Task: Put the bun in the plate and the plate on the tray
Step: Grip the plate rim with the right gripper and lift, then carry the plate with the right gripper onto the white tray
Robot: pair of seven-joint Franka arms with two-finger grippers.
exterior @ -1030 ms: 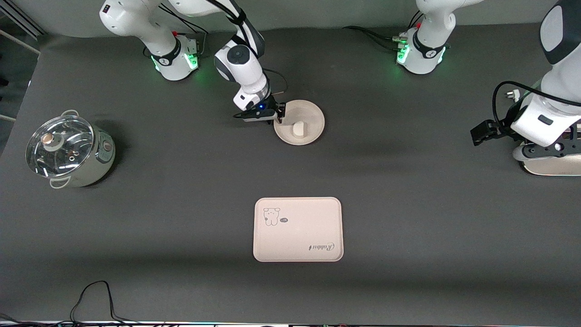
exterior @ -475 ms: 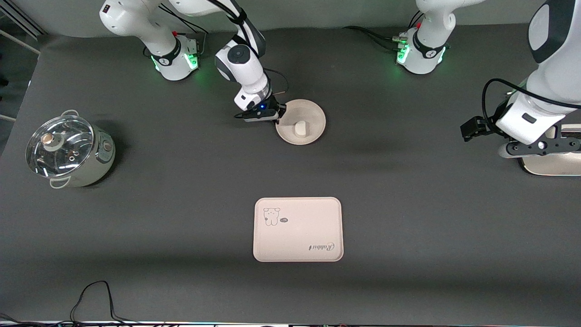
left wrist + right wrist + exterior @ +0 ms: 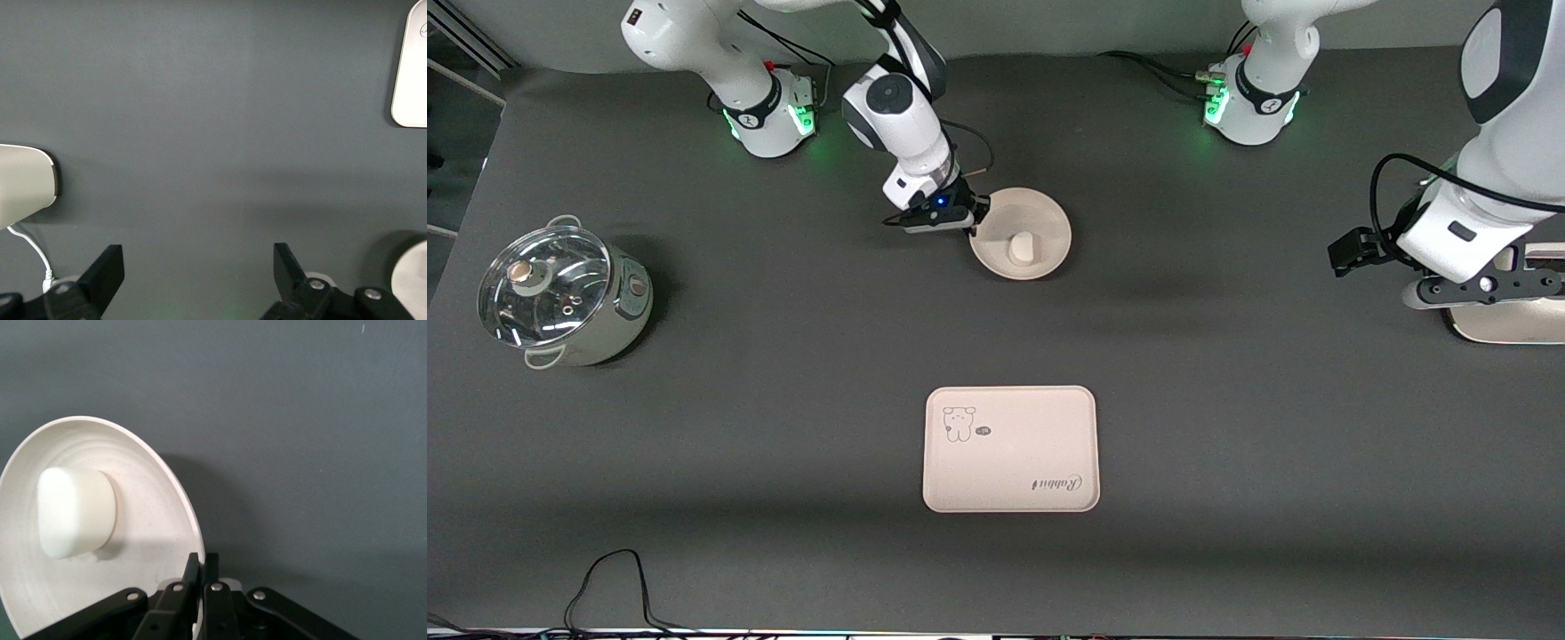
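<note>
Meanwhile, your right gripper (image 3: 971, 222) clamped the round cream plate's (image 3: 1049, 233) nine-o'clock rim, lifting it slightly, small white bun (image 3: 1021, 247) aboard; open-jawed left gripper (image 3: 199, 277) waited; pink rectangular tray (image 3: 1010, 449) next.

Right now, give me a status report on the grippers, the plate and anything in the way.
Right gripper shut on plate rim, bun in plate. Left gripper open, waiting over bare table. Tray bare, nearer the camera; nothing between.

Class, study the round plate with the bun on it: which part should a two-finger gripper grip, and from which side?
Grip the plate by its thin raised rim, at the edge toward the right arm's end of the table, one finger inside and one outside. The bun sits near the middle, leaving the rim free. The right gripper is shut on that edge.
</note>
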